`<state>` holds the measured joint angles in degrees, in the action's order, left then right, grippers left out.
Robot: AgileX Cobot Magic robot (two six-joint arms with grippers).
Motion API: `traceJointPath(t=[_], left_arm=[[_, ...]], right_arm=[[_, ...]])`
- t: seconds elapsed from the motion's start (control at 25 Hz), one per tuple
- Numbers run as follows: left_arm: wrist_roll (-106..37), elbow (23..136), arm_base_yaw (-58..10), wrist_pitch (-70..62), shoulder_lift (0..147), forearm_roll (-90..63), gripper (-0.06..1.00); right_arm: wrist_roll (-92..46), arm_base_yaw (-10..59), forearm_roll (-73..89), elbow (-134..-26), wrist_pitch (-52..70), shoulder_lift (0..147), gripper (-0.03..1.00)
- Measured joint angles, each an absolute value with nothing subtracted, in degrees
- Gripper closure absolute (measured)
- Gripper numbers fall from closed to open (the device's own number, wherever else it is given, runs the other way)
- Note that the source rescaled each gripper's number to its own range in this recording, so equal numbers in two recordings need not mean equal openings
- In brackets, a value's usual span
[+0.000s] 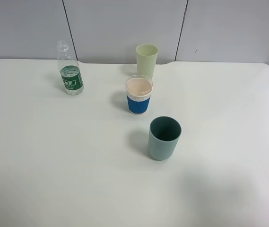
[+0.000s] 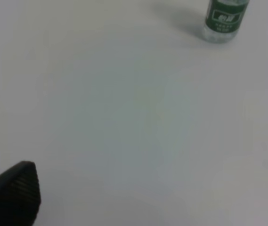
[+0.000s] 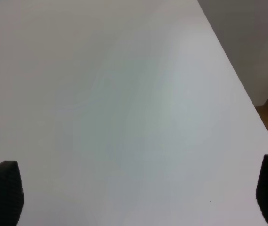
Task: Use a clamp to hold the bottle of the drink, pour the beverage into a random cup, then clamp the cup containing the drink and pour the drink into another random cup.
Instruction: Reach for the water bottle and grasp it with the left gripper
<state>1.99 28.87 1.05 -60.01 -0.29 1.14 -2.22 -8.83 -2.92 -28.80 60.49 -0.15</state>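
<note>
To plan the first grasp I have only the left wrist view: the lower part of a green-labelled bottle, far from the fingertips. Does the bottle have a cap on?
Observer: In the high view the bottle stands upright and its neck shows no cap.
Operator: I see no cups. Where are they?
Observer: Three stand to the bottle's right in the high view: a pale yellow-green cup at the back, a blue-sleeved paper cup in front of it, a teal tumbler nearest the front.
Operator: Is the right gripper busy?
Observer: No. The right gripper has its jaws wide apart over bare table, holding nothing.
</note>
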Motion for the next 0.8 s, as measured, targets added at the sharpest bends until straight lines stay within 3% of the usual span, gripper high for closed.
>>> traceJointPath(t=[0.8], left_arm=[[2.0,28.9,1.0,-60.1,-0.3,1.1,-0.06]], right_arm=[[-2.2,-8.8,-2.9,-28.8,60.5,-0.1,-0.02]])
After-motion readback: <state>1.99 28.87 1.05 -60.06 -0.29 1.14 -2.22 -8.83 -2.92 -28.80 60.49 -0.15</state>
